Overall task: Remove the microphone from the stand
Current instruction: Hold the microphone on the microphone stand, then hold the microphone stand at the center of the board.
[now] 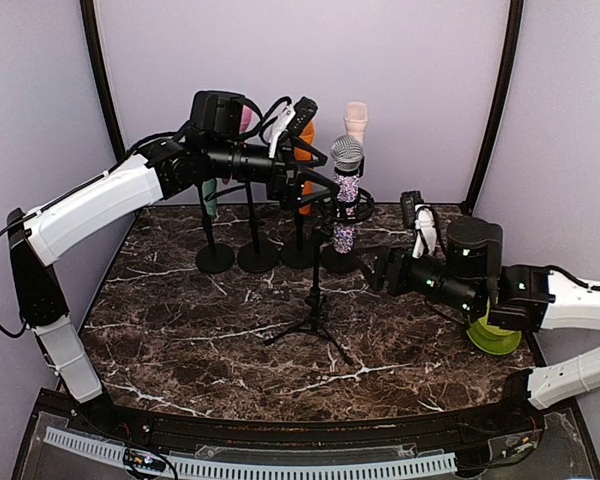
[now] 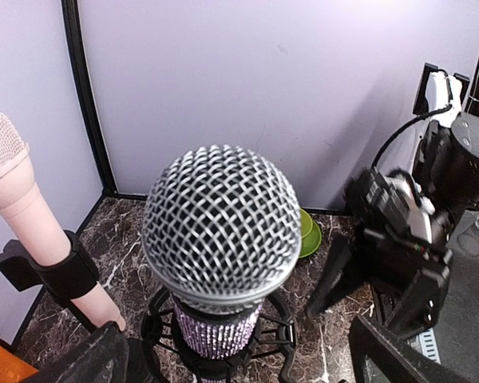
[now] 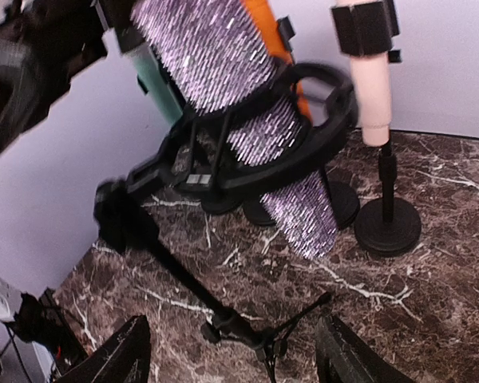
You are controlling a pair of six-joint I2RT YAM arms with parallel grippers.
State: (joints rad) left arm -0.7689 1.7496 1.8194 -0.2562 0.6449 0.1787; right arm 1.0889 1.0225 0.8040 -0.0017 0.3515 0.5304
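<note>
**A:** Microphone [image 1: 346, 190] out of its stand [image 1: 315, 300] yet?

**B:** No. Its glittery body sits upright through the ring clip [image 3: 335, 120] at the top of the tripod, with the mesh head above the ring. That puts it just toward 12 o'clock of the worktop's [image 1: 180, 330] middle. It is not lifted at all.

**A:** Which arm is closest?

**B:** The left hand [image 2: 238, 351], coming in from 10 o'clock. Its wrist view looks down on the mesh head, with a finger standing wide on either side and touching nothing I can make out. So it is open, bracketing the microphone without gripping it.

**A:** And the other?

**B:** The right hand [image 3: 231, 343] hangs low at 3 o'clock of the stand. Its fingers are spread with nothing between them, pointing at the pole and clip. It is open too, and apart from the stand.

**A:** What's left, then?

**B:** All of it, I'd say: close on the body and draw it up out of the ring, probably with the stand steadied.

**A:** Surroundings?

**B:** Lilac walls [image 1: 400, 60] on three sides, with dark posts [image 1: 98, 70] at the corners. The worktop is dark brown marble with white veins. At 11 to 12 o'clock, behind the stand, a row of round-based stands [image 1: 257, 255] carries other microphones, among them a pink microphone [image 1: 355, 118]. A green object [image 1: 492, 335] lies at 3 o'clock by the right arm; I can't tell what it is.
</note>
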